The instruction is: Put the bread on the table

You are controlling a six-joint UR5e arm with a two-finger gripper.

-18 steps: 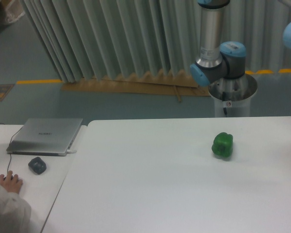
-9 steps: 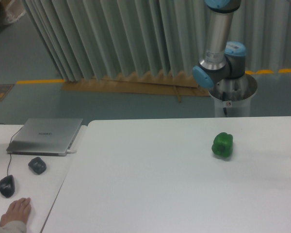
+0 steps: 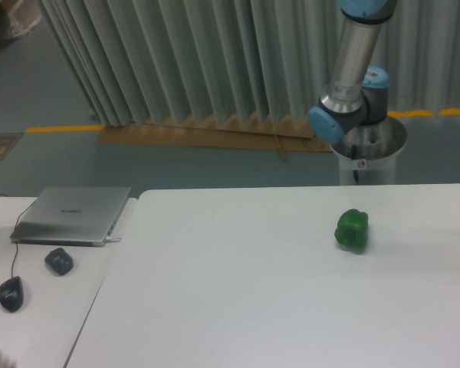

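The large white table (image 3: 238,299) fills the lower right of the view. The bread is out of view. A glossy green bell pepper (image 3: 352,229) sits on the table at the right. Only the arm's lower links (image 3: 351,92) show behind the table at the upper right, rising out of the top edge. The gripper is out of view.
A smaller white desk (image 3: 38,307) at the left carries a closed grey laptop (image 3: 73,215), a dark mouse (image 3: 10,294) on a cable and a dark lump (image 3: 59,261). The robot's metal pedestal (image 3: 368,157) stands behind the table. A pleated curtain lines the back.
The arm's upright link has tilted and shifted right. The blue joint at the top right edge has left the view. The person's hand at the desk's lower left has withdrawn, uncovering the mouse.
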